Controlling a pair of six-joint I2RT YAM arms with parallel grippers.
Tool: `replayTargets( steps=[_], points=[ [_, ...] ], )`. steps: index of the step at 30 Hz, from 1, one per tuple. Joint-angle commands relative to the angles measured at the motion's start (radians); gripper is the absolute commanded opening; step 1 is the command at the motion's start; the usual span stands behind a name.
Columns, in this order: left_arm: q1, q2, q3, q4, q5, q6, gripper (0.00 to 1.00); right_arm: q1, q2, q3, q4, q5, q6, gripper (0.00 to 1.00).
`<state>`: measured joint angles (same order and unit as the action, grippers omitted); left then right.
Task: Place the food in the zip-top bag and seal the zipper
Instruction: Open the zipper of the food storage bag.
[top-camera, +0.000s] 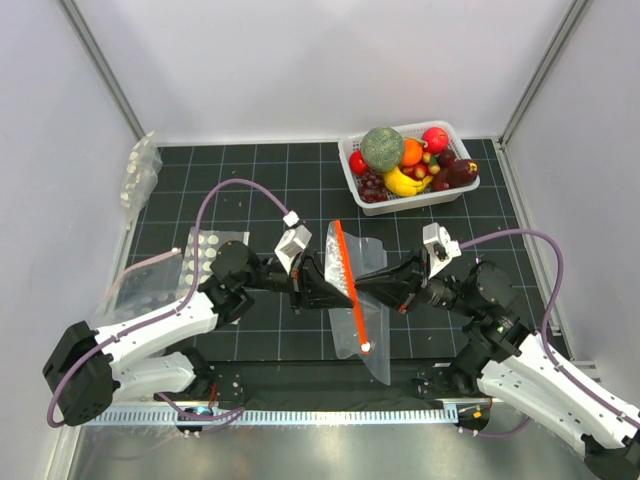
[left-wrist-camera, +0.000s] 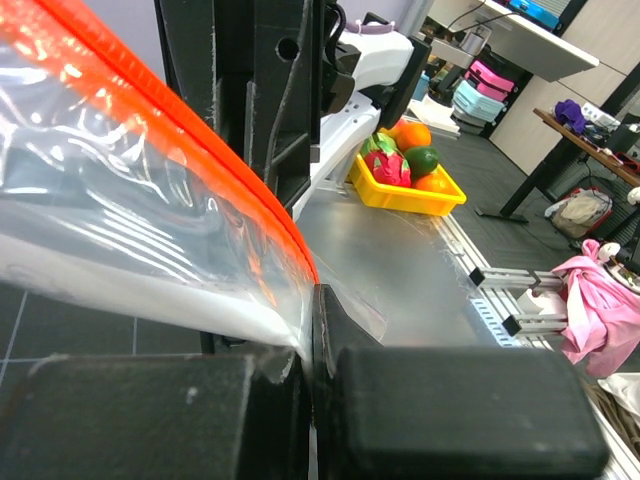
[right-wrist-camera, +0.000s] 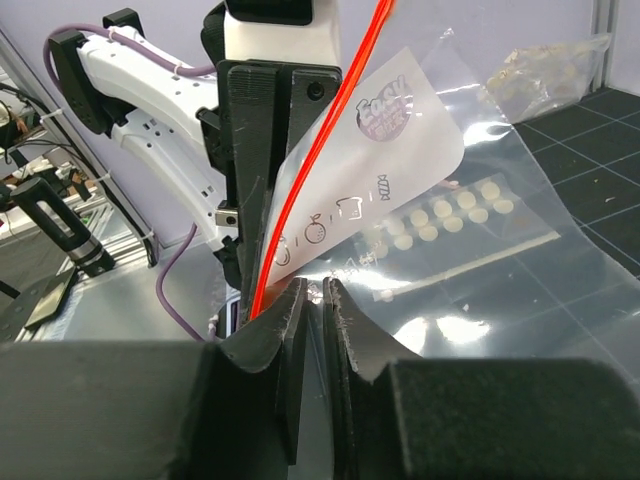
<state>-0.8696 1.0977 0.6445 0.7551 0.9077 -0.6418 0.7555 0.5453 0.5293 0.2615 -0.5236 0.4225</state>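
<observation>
The zip-top bag (top-camera: 372, 258) hangs on edge above the middle of the mat, its orange zipper (top-camera: 348, 280) running from far to near. My left gripper (top-camera: 335, 283) meets it from the left and is shut on the clear film just under the zipper (left-wrist-camera: 150, 120). From the right comes my right gripper (top-camera: 362, 292); in its wrist view its jaws (right-wrist-camera: 318, 290) stand a narrow slit apart at the bag's film (right-wrist-camera: 400, 150), with the zipper (right-wrist-camera: 300, 170) passing left of them. The food, two red balls (top-camera: 435, 138) (top-camera: 357, 162) and an orange ball (top-camera: 411, 151), lies in the basket.
The white basket (top-camera: 455, 190) at the back right also holds a green melon (top-camera: 382, 147), a banana (top-camera: 403, 183) and dark fruit. Clear bags of white discs (top-camera: 205, 255) (top-camera: 140, 170) lie at the left. A metal rail (top-camera: 300, 415) runs along the near edge.
</observation>
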Motion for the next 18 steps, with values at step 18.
replayTargets(
  steps=[18],
  points=[
    [-0.011, 0.010, 0.014, 0.021, 0.007, 0.039, 0.01, 0.002, -0.031, 0.012, 0.076, -0.047, 0.027, 0.18]
  ],
)
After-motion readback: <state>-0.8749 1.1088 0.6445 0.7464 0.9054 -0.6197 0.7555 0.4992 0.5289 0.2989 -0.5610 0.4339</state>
